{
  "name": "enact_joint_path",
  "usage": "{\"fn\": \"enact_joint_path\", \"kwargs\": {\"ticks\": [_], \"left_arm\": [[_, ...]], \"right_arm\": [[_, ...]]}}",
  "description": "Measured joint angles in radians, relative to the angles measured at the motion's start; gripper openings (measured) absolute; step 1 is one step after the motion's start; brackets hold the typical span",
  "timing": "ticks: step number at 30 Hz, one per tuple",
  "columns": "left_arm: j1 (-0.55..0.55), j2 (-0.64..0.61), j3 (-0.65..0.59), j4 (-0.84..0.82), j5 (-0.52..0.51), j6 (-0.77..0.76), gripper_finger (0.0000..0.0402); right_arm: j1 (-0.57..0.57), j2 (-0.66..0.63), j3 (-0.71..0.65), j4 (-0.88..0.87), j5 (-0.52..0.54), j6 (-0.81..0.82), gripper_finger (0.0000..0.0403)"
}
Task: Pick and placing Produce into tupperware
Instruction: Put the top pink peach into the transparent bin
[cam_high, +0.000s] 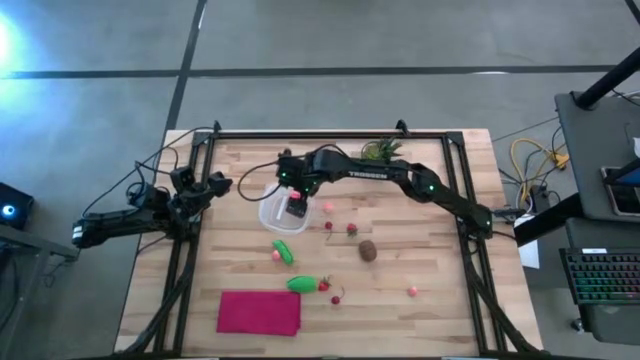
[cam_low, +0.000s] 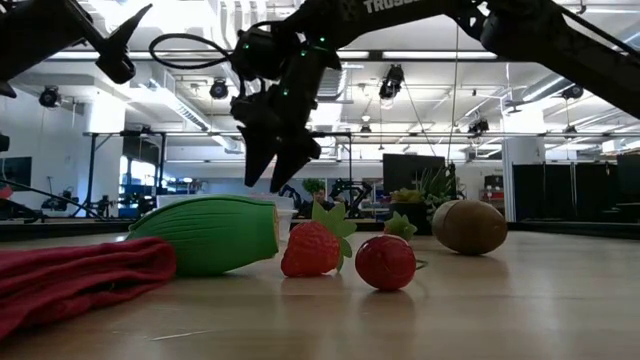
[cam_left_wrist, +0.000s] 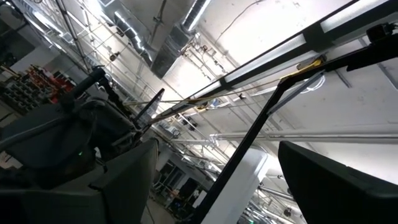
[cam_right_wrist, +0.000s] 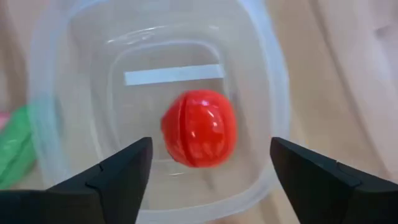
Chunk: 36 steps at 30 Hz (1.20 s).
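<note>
- Red ball (cam_right_wrist: 199, 128) of glossy hard plastic lies free inside the tupperware (cam_right_wrist: 273, 81), between my right gripper's (cam_right_wrist: 210, 163) spread fingers (cam_right_wrist: 118, 171), which hang above it and touch nothing.
- I judge the toy produce light, stiff and slick: round pieces will roll, so I'd pinch each across its middle.
- Clear and thin-walled, the tupperware (cam_high: 271, 211) would probably skid if nudged, so I'd keep off its rim.
- Left on the wooden worktop (cam_high: 440, 250): a green piece (cam_high: 284, 251) just beside the tupperware, another green piece (cam_high: 302, 284) by a strawberry (cam_high: 324, 285), a kiwi (cam_high: 368, 250), and small red berries (cam_high: 352, 229) scattered between.
- Magenta cloth (cam_high: 259, 311) and potted plant (cam_high: 381, 150) sit clear of my path.
- Left gripper (cam_high: 218, 184) waits at the worktop's left edge; its fingers are open.
</note>
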Motion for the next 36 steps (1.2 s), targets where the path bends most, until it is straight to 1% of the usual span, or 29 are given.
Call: {"fn": "enact_joint_path", "kwargs": {"ticks": [3,6,8,10,14,16,18,21,23,26,28,33,36], "left_arm": [[0.0,0.0,0.0,0.0,0.002,0.043,0.0319],[0.0,0.0,0.002,-0.009,0.013,0.083,0.0319],[0.0,0.0,0.03,-0.076,0.049,0.107,0.0319],[0.0,0.0,0.085,-0.234,0.081,0.15,0.0319],[0.0,0.035,0.263,-0.723,0.074,0.335,0.0319],[0.0,0.072,0.355,-0.908,0.056,0.435,0.0319],[0.0,0.11,0.431,-1.024,0.051,0.511,0.0319],[0.0,0.153,0.514,-1.136,0.048,0.608,0.0319],[0.0,0.173,0.553,-1.234,0.029,0.641,0.0319],[0.0,0.201,0.587,-1.376,-0.026,0.646,0.0319],[0.0,0.216,0.596,-1.416,-0.028,0.646,0.0319],[0.0,0.248,0.613,-1.435,-0.027,0.67,0.0319],[0.0,0.249,0.644,-1.456,-0.027,0.682,0.0319]], "right_arm": [[-0.001,-0.018,0.0,-0.003,0.013,-0.012,0.0341],[0.0,-0.058,0.0,-0.007,0.033,-0.022,0.0348],[-0.001,-0.09,0.0,-0.009,0.034,-0.028,0.0349],[-0.002,-0.117,0.0,-0.013,0.049,-0.038,0.0347],[-0.003,-0.152,0.0,-0.044,0.085,-0.074,0.0341],[-0.003,-0.155,0.0,-0.087,0.079,-0.085,0.0339],[-0.003,-0.154,0.0,-0.139,0.077,-0.091,0.0338],[0.004,-0.149,-0.001,-0.211,0.053,-0.098,0.0338],[0.012,-0.148,-0.001,-0.238,0.013,-0.108,0.0336],[0.031,-0.148,-0.001,-0.272,0.01,-0.113,0.0333],[0.038,-0.148,-0.001,-0.3,0.029,-0.116,0.0331],[0.029,-0.147,-0.042,-0.344,0.102,-0.133,0.0331],[0.011,-0.15,-0.087,-0.378,0.104,-0.133,0.0329]]}}
